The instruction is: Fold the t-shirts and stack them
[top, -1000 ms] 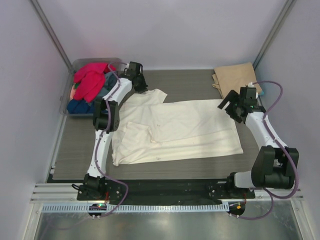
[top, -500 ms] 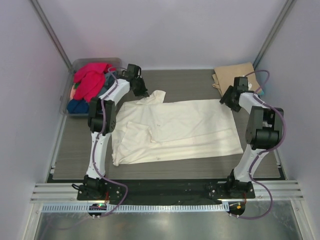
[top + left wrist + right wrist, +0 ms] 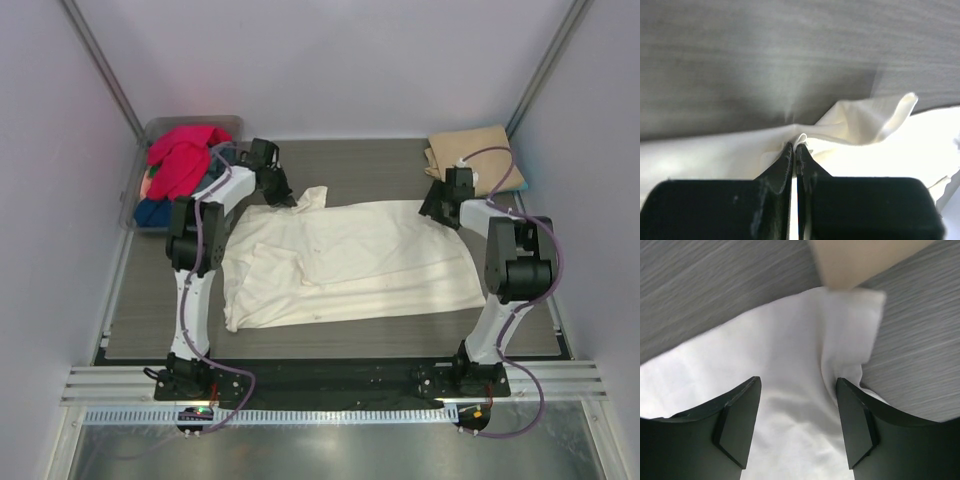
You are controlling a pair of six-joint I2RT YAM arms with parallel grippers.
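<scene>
Left tool clamped on a pinch of cream t-shirt, far-left edge. Right tool apart, straddling the far-right corner, nothing gripped. Shirt spread mid-surface, near-left part rumpled. Advice: lower right, close on the corner only, lift both level, edge taut. Stay clear of tan t-shirt just beyond.

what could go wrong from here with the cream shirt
1. The left claw is shut on only a small pucker of the cream t-shirt; it may slip out when lifted.
2. The right claw is open over the far right corner; lifting now would likely drag the shirt askew.
3. That corner lies beside the folded tan t-shirt, which the claw might snag.
</scene>
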